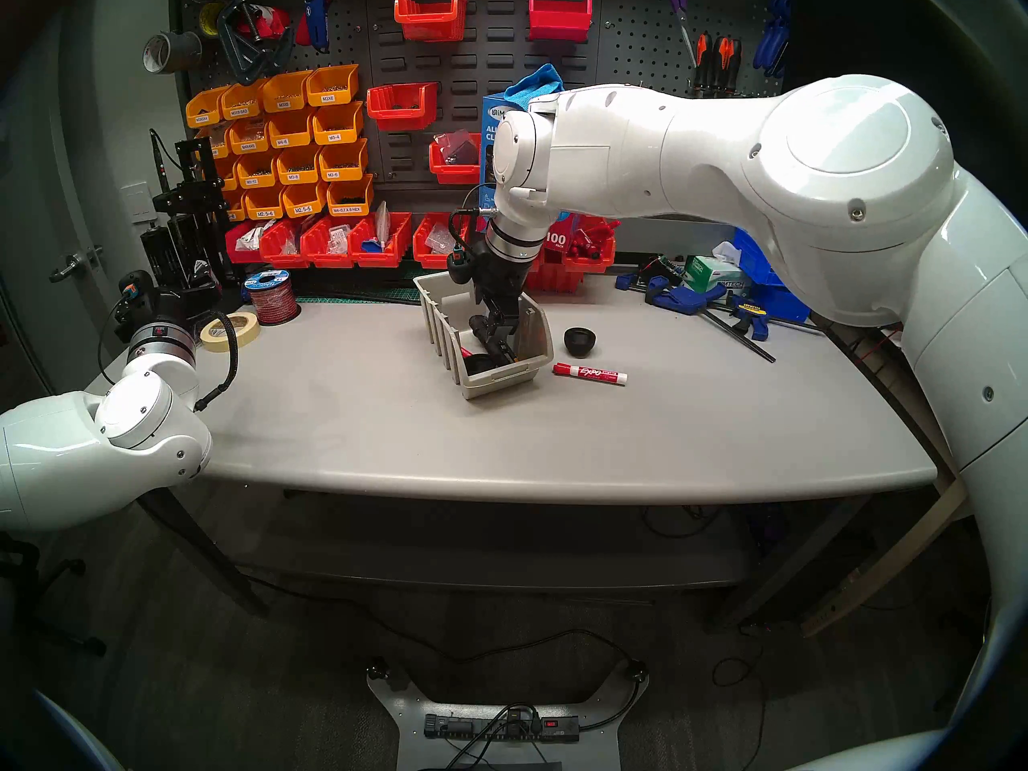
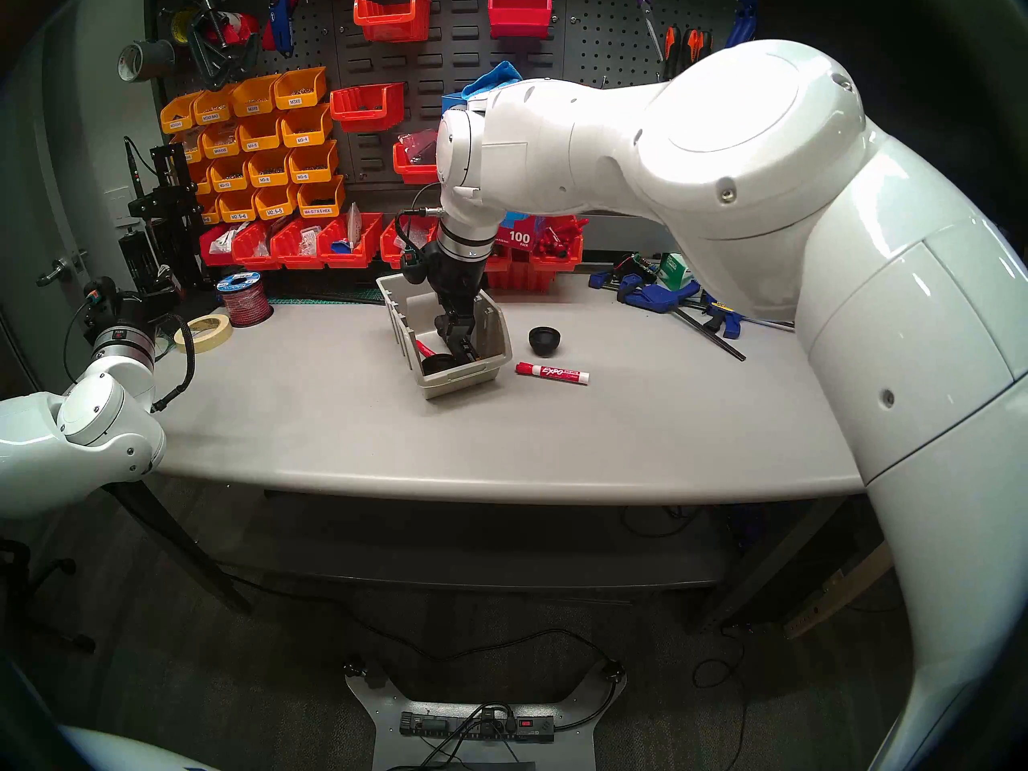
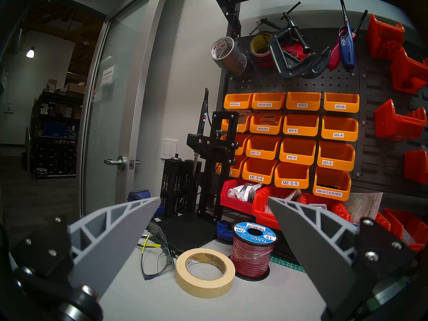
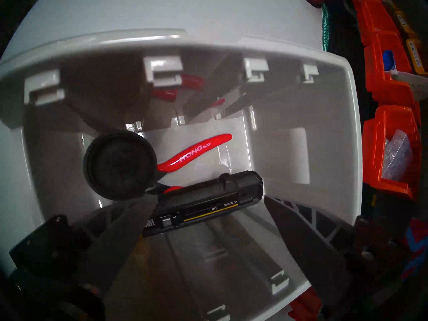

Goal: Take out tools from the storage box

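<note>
"SCRAPE", "CUT" on black tool (image 4: 203, 204); "HONGWAY" on red-handled tool (image 4: 196, 152).

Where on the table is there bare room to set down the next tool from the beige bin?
Free: the wide tabletop left of and in front of the beige bin. Crowded: right of it lie a black cup, an Expo marker and blue clamps.

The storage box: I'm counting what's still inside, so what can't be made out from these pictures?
- Red-handled tool: in the right wrist view its head is hidden under the black cup.
- Long black tool: one end lies behind a right gripper finger.
- Storage box floor: in the head views the gripper covers it.
- Tool labels: too small in the head views.
</note>
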Robot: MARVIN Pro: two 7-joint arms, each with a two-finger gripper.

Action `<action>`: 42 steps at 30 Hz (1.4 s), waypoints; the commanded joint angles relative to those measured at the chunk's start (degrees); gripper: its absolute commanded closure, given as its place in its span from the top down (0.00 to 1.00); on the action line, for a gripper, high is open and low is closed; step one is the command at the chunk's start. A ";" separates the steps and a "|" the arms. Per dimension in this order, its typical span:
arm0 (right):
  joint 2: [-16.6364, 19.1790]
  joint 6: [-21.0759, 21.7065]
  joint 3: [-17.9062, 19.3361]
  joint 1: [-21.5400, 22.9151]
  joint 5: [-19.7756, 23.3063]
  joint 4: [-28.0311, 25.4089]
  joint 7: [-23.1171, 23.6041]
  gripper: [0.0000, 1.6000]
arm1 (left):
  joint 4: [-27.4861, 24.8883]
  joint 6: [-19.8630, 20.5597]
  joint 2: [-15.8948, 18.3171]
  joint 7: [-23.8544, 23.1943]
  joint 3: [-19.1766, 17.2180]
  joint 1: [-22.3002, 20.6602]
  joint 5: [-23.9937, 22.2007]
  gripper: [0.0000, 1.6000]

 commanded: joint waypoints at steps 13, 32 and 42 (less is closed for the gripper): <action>-3.77 3.99 -3.83 -3.41 -1.78 7.19 2.90 0.91 | -0.14 -0.03 -0.06 -0.09 -0.69 -0.72 0.33 1.00; -6.89 -0.57 -2.07 -8.65 -1.03 16.30 2.20 0.78 | -0.14 -0.04 -0.06 -0.09 -0.69 -0.71 0.32 1.00; -5.42 -0.20 -0.92 -8.57 0.26 16.04 2.01 0.68 | -0.14 -0.04 -0.06 -0.09 -0.69 -0.71 0.32 1.00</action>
